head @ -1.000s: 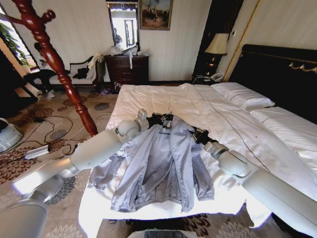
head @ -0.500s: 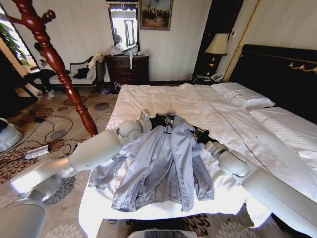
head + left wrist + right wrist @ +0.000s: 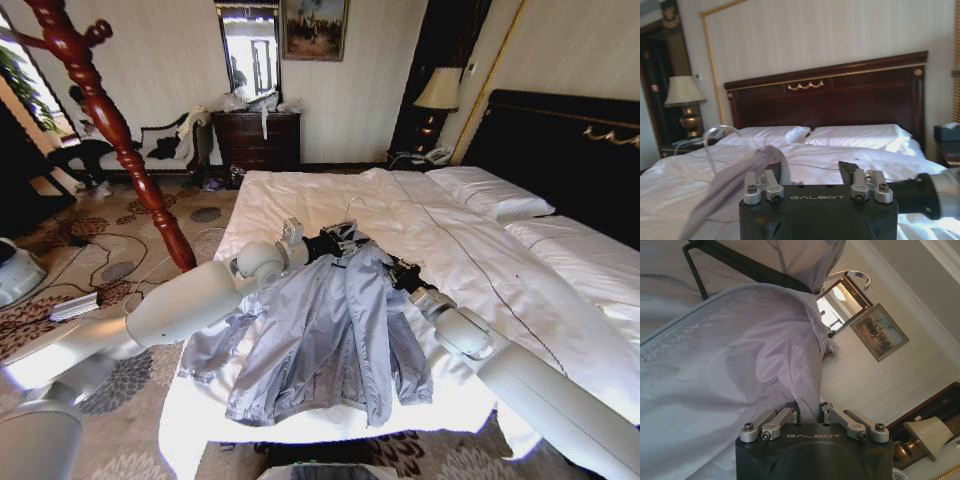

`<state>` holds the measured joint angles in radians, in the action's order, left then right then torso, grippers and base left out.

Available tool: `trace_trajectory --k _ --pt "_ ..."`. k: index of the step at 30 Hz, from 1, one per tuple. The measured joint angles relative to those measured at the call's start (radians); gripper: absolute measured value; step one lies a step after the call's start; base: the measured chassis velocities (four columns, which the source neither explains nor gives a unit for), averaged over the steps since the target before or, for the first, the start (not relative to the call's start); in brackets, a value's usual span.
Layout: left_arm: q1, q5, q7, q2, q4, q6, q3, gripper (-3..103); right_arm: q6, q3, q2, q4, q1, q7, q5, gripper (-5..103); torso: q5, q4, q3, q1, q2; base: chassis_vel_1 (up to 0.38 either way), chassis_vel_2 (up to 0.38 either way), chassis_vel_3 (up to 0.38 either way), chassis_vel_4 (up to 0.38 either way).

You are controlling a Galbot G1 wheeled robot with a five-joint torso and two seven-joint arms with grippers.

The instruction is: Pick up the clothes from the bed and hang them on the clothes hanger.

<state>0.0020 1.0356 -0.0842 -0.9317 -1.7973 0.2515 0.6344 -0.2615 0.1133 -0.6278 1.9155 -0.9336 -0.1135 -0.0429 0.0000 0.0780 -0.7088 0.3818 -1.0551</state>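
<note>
The pale silver-grey clothes [image 3: 330, 340] lie spread open on the near end of the white bed [image 3: 480, 260]. The black clothes hanger [image 3: 750, 267] sits inside the shoulders, its silver hook [image 3: 350, 204] sticking out past the collar. My left gripper [image 3: 332, 243] is at the collar. In the left wrist view it [image 3: 810, 172] stands open, with a strip of the fabric [image 3: 740, 185] draped against one finger. My right gripper [image 3: 400, 272] is at the clothes' right shoulder and, in its wrist view, is [image 3: 808, 412] shut on a fold of the fabric [image 3: 740, 370].
A red turned-wood coat stand [image 3: 110, 120] leans up from the floor left of the bed. Cables lie on the patterned carpet [image 3: 100, 270] beside it. A dark dresser [image 3: 255, 140] and a lamp [image 3: 437, 95] stand by the far wall, and the black headboard [image 3: 570, 150] is at the right.
My left gripper has edged further in at the collar, and the collar fabric has bunched up a little higher there. The right gripper has kept its hold in place.
</note>
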Motion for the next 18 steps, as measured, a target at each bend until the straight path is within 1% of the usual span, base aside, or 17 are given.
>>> trace_trajectory --k 3,4,5,6,7,13,15,17,18 --pt "-0.011 0.008 -0.016 0.017 -0.025 0.011 0.017 84 0.006 0.008 -0.006 -0.002 -0.007 -0.005 -0.001 17 -0.0001 -0.0002 0.0 0.0 0.0 0.0 0.0 0.0 0.0" --pt "-0.011 0.008 -0.016 0.017 -0.025 0.011 0.017 84 0.006 0.008 -0.006 -0.002 -0.007 -0.005 -0.001 17 -0.0001 -0.0002 0.0 0.0 0.0 0.0 0.0 0.0 0.0" --pt "-0.012 0.013 -0.018 0.023 -0.034 0.014 0.019 89 0.008 0.011 -0.006 -0.002 -0.011 -0.007 -0.001 17 -0.0001 -0.0002 0.0 0.0 0.0 0.0 0.0 0.0 0.0" --pt "-0.012 0.016 -0.02 0.027 -0.04 0.015 0.019 89 0.01 0.013 -0.006 -0.002 -0.013 -0.008 -0.001 17 -0.0001 -0.0001 0.0 0.0 0.0 0.0 0.0 0.0 0.0" --pt "-0.012 0.021 -0.023 0.035 -0.048 0.017 0.019 97 0.012 0.016 -0.004 -0.002 -0.015 -0.009 -0.001 17 -0.0001 -0.0001 0.0 0.0 0.0 0.0 0.0 0.0 0.0" --pt "-0.011 0.035 -0.036 0.075 -0.074 0.024 0.015 100 0.017 0.021 -0.001 -0.002 -0.017 -0.013 -0.005 17 -0.0001 0.0 0.0 0.0 0.0 0.0 0.0 0.0 0.0" --pt "-0.011 0.035 -0.038 0.098 -0.086 0.037 0.015 100 0.019 0.023 0.0 -0.001 -0.017 -0.014 -0.007 17 -0.0002 -0.0002 0.0 0.0 0.0 0.0 0.0 0.0 0.0" --pt "-0.021 0.031 -0.034 0.123 -0.102 0.074 0.012 100 0.022 0.023 0.0 -0.002 -0.017 -0.014 -0.008 17 -0.0003 -0.0004 0.0 0.0 0.0 0.0 0.0 0.0 0.0" --pt "-0.021 0.031 -0.034 0.123 -0.102 0.074 0.012 100 0.022 0.023 0.0 -0.002 -0.017 -0.014 -0.008 17 -0.0003 -0.0004 0.0 0.0 0.0 0.0 0.0 0.0 0.0"
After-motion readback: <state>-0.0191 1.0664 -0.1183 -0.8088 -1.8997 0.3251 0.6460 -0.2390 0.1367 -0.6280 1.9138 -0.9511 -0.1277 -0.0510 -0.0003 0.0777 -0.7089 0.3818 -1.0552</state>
